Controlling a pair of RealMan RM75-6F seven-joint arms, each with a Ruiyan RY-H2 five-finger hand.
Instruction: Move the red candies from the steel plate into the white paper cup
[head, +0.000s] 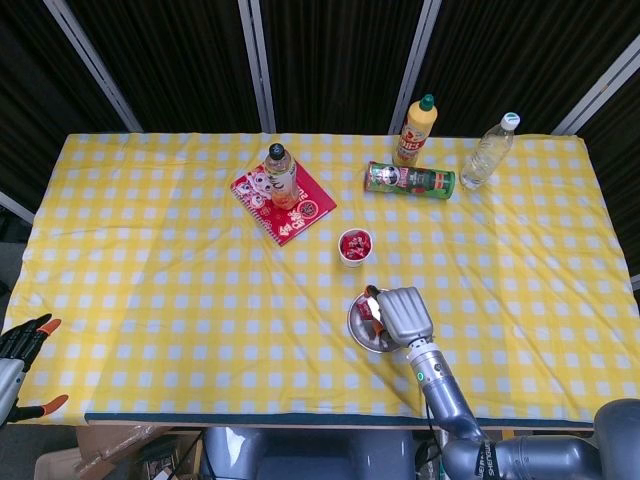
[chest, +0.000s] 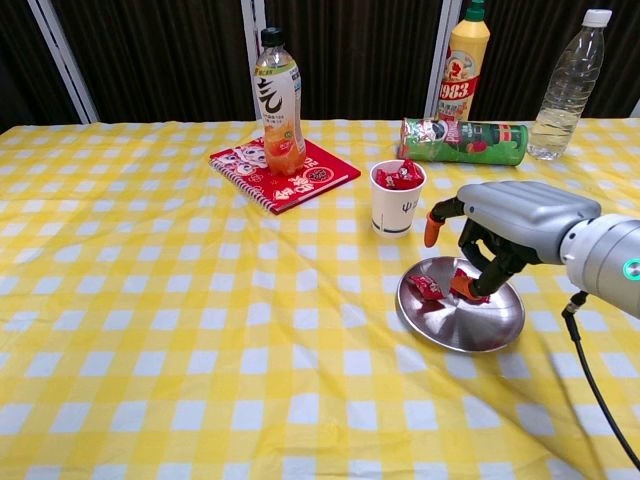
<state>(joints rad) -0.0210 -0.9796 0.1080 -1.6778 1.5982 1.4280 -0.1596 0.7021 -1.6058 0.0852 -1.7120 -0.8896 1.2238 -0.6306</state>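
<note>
The steel plate (chest: 484, 326) (head: 358, 326) lies right of centre near the table's front edge. One red candy (chest: 425, 287) rests on its left side. A second red candy (chest: 462, 289) sits under my right hand (chest: 520, 216) (head: 402, 312), which hovers over the plate. The thumb tip is at this candy and the index finger stands apart from it. The white paper cup (chest: 396, 205) (head: 354, 247) stands just behind the plate with red candies (chest: 400, 175) inside. My left hand (head: 18, 352) hangs off the table's front left corner, fingers spread, holding nothing.
An orange drink bottle (chest: 278, 100) stands on a red notebook (chest: 305, 175) behind and left of the cup. A green can (chest: 463, 140) lies on its side behind the cup. A yellow bottle (chest: 462, 70) and a clear water bottle (chest: 570, 85) stand at the back.
</note>
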